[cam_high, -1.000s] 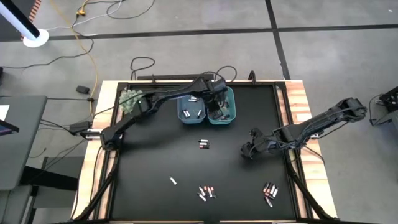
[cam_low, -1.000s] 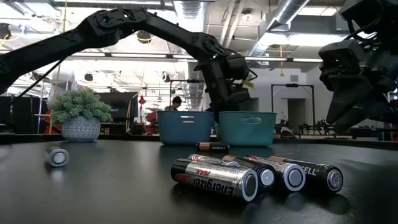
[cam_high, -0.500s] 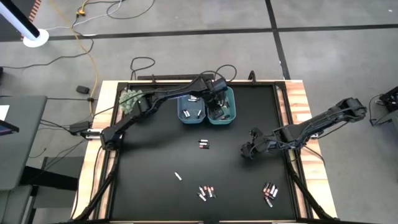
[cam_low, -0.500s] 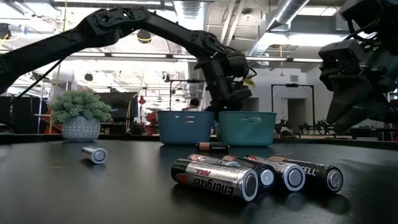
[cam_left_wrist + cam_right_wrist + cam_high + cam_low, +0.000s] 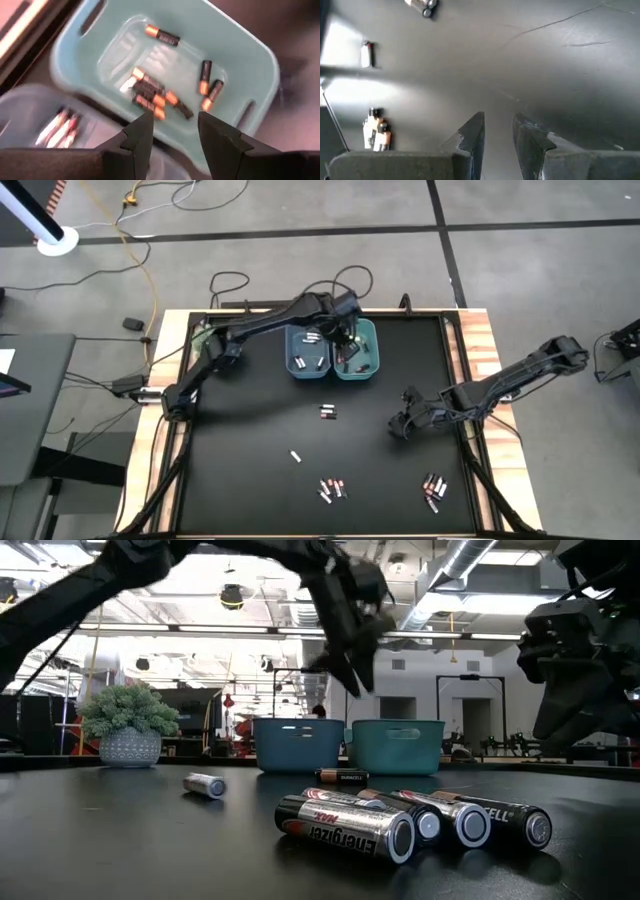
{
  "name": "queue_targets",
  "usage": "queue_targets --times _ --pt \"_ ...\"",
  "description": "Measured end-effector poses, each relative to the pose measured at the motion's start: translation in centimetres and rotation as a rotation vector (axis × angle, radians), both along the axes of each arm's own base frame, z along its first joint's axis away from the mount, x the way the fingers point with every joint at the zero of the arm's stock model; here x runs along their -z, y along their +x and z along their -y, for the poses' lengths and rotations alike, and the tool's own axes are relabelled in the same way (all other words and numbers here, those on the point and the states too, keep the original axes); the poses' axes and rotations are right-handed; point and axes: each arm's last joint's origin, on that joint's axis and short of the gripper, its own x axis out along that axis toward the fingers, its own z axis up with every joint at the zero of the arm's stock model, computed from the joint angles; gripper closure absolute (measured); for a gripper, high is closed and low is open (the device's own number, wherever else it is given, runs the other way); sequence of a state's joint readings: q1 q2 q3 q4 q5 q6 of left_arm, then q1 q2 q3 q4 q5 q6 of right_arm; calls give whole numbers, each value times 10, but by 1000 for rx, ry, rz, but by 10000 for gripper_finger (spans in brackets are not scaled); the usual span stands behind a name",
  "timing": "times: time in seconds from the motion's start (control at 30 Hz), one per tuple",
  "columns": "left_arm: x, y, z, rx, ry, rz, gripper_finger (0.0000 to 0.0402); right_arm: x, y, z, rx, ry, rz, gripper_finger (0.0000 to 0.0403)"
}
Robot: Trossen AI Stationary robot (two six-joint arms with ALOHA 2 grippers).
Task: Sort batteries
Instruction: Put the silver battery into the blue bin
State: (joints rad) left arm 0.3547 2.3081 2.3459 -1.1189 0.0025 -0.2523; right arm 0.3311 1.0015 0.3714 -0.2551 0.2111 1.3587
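Batteries (image 5: 159, 36), dark with copper ends, lie scattered in teal bin (image 5: 250, 60).

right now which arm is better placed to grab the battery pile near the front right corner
Right. Its gripper hovers low over the mat with fingers apart and empty, near that pile. The left gripper is far back, above the teal bin.

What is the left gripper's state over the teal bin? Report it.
Open and empty. The left gripper hangs above the teal bin, a clear gap between its fingers; dark batteries lie inside.
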Motion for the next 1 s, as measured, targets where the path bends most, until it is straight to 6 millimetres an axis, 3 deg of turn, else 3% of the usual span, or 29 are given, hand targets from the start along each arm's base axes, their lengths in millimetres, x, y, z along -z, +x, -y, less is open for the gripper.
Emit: queue_targets --times 0.2,0.37,0.63,1.0 --pt "-50 -25 49 -113 60 -31 253 0 -3 -9 -76 -17 0 284" --pt "-62 -30 109 -179 108 -64 253 0 -7 -19 -152 -33 -2 284" --pt "-33 -27 201 -232 73 -119 253 0 -13 -30 -236 -40 0 284" --pt "22 -49 278 -436 -13 -245 253 0 -19 -40 -324 -57 2 284"
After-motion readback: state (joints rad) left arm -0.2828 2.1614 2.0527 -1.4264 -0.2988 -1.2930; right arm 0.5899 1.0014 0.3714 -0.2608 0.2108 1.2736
